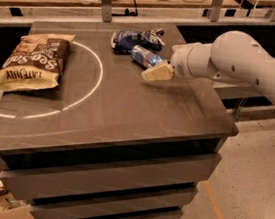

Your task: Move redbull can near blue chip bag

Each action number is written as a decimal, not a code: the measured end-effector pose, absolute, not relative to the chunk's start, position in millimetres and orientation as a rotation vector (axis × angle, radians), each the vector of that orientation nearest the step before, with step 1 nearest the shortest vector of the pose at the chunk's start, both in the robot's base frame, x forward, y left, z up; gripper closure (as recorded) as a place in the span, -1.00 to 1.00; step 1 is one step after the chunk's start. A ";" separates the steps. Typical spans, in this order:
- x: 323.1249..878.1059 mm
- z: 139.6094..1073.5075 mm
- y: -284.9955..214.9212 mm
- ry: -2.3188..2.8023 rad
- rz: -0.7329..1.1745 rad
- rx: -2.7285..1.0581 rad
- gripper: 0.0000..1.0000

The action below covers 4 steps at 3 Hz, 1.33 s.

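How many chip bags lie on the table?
2. The blue chip bag lies at the back, beside the redbull can and gripper; the brown chip bag lies at the left edge.

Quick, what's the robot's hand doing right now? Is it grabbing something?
Gripper: right beside the redbull can, which lies next to the blue chip bag. It is open.

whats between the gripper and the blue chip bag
The redbull can lies there in the camera view, between the gripper over the tabletop and the blue chip bag.
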<state>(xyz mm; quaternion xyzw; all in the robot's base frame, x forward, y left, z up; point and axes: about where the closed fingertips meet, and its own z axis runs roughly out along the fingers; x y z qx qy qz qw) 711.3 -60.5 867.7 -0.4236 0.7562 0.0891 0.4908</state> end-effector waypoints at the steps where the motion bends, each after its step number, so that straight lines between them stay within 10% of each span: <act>1: 709.0 867.2 -58.3 1.834 0.224 -1.023 -1.00; 4: 661.5 885.5 -99.7 1.740 0.303 -0.923 -1.00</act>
